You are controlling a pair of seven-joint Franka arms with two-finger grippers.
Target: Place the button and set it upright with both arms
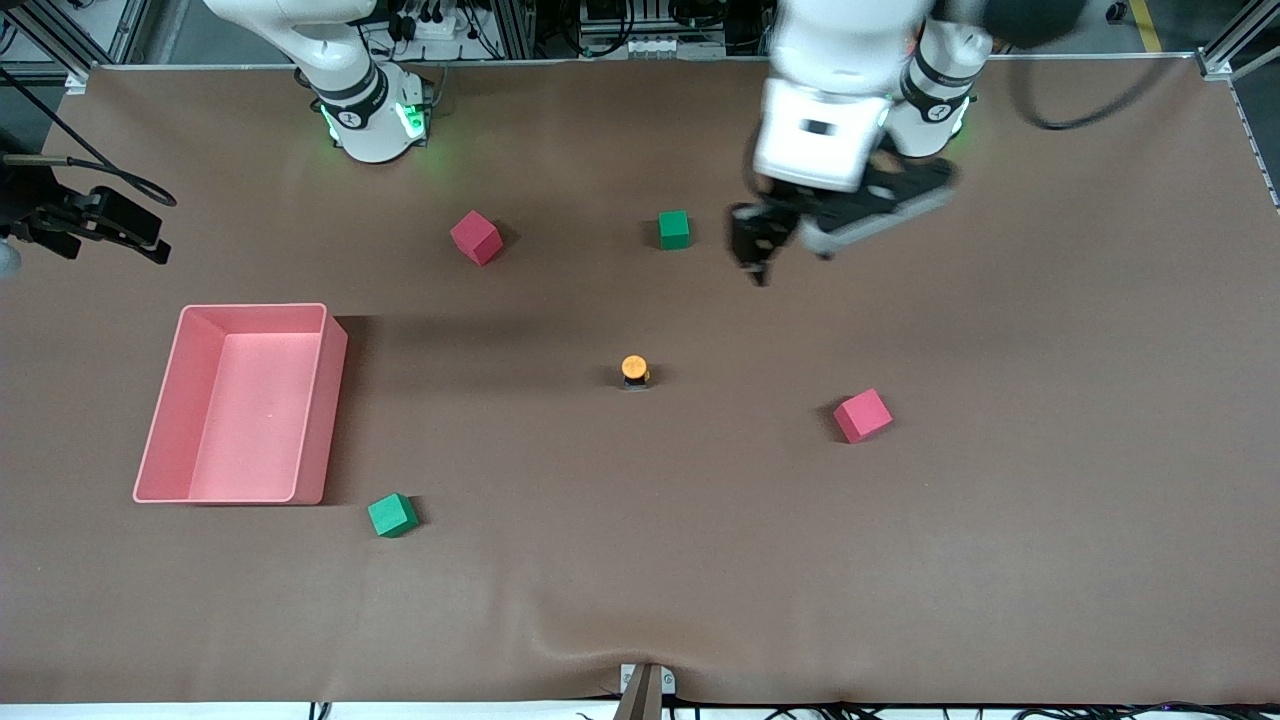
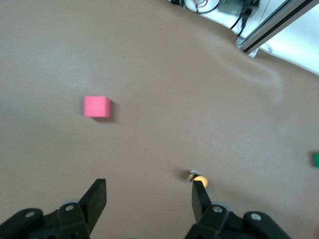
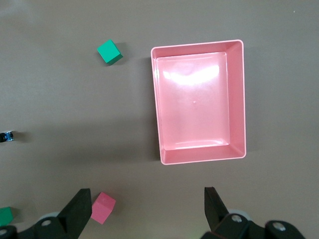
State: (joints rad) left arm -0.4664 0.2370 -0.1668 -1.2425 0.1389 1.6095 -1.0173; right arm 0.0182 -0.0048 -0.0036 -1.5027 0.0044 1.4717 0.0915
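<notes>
End effectors, two. Left end effector [image 1: 757, 252]: fingers spread apart, holding nothing, hanging in the air over bare table [image 1: 1050, 400] beside the green cube near the arm bases. Right end effector [image 3: 147, 205]: fingers [image 3: 79, 205] spread wide, holding nothing, seen at the left edge of the front view, high over the table with the pink bin below; the right arm [image 1: 340, 70] waits, only its base, lower links and end effector in the front view.

Button [image 1: 634, 371], one: standing upright near the table's middle, round orange cap facing up, black body beneath, long axis vertical; apart from every cube. In the left wrist view it shows just past one fingertip [image 2: 199, 196].

Cubes, red, two: one [image 1: 476, 237] near the right arm's base, one [image 1: 862, 415] nearer the front camera toward the left arm's end.

Cubes, green, two: one [image 1: 674, 229] near the bases, one [image 1: 392, 515] just beside the bin's near corner.

Bin, pink [image 1: 330, 400], one: rectangular, open-topped, toward the right arm's end.

Writing: none legible on any item.
</notes>
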